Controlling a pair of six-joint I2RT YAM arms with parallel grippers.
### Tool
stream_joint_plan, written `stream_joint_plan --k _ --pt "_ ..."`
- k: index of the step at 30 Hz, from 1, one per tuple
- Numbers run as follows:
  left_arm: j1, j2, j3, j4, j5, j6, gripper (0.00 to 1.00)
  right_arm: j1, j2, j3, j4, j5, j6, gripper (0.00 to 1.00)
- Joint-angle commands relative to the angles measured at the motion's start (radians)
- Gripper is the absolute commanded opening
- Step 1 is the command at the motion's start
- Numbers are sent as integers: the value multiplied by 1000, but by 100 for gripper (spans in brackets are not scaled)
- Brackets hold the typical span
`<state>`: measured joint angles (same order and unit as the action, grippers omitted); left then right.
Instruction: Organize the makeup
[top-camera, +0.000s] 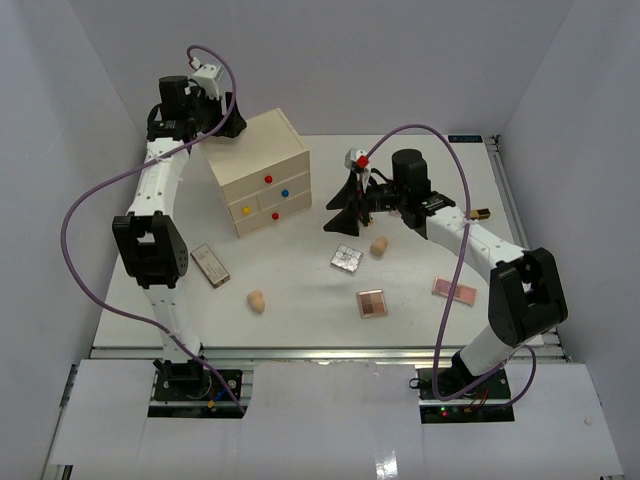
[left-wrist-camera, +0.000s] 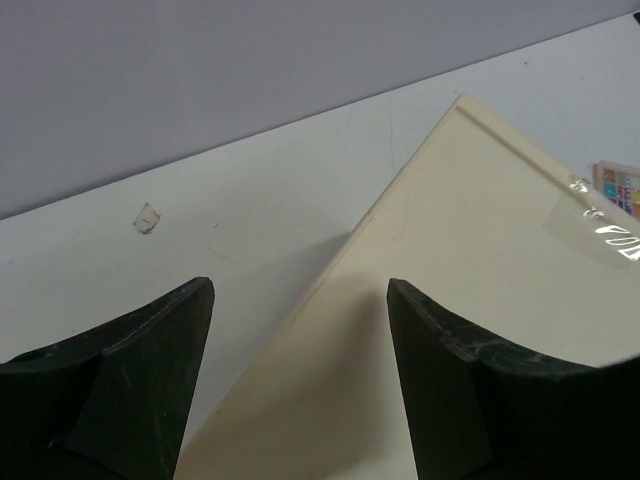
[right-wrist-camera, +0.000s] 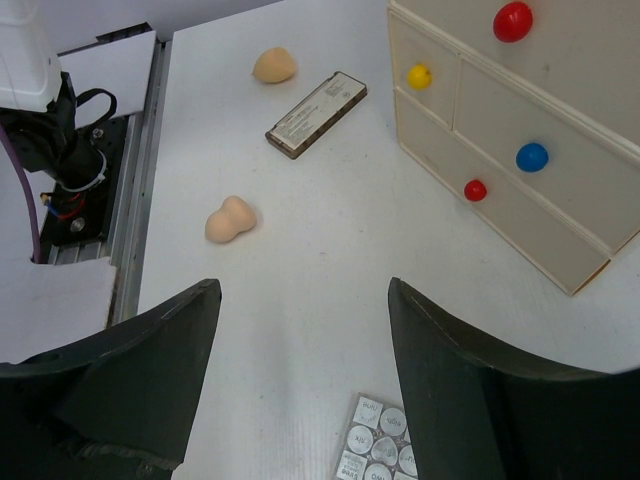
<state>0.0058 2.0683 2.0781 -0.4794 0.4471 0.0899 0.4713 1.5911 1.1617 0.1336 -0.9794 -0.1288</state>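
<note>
The makeup lies scattered on the white table. In the top view I see a brown palette (top-camera: 210, 265), a peach sponge (top-camera: 257, 301), a silver palette (top-camera: 346, 259), a second sponge (top-camera: 379, 246), a brown square palette (top-camera: 372, 303) and a pink palette (top-camera: 454, 290). My right gripper (top-camera: 338, 210) hangs open high above the table beside the chest. In its wrist view the right gripper (right-wrist-camera: 305, 290) is empty, with the silver palette (right-wrist-camera: 385, 445) by its right finger. My left gripper (left-wrist-camera: 300, 290) is open and empty over the chest's top (left-wrist-camera: 480, 250).
The cream drawer chest (top-camera: 262, 172) with coloured knobs stands at the back left, drawers shut. A clear item (left-wrist-camera: 600, 225) lies on its top at the right edge of the left wrist view. White walls close in three sides. A small dark item (top-camera: 478, 212) lies far right.
</note>
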Motion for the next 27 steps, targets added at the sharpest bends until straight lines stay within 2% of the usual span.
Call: stream_joint_plan --k 1,9,16,19,23,27 --pt "26 26 44 -73 30 43 79 -2 -31 -24 -17 -21 -20 75" --pt "26 -78 -132 -68 152 27 68 1 -12 -33 -13 -22 -6 75" --pt "25 -207 -265 -31 221 -12 67 18 9 -9 -29 10 -31 75" --pt "24 -233 -312 -19 241 -26 67 23 41 52 -100 40 -65 75" --pt "16 -260 -359 0 261 -48 69 40 80 118 -181 136 -76 75" --pt "11 -286 -390 23 255 -97 71 74 129 159 -187 248 -31 78"
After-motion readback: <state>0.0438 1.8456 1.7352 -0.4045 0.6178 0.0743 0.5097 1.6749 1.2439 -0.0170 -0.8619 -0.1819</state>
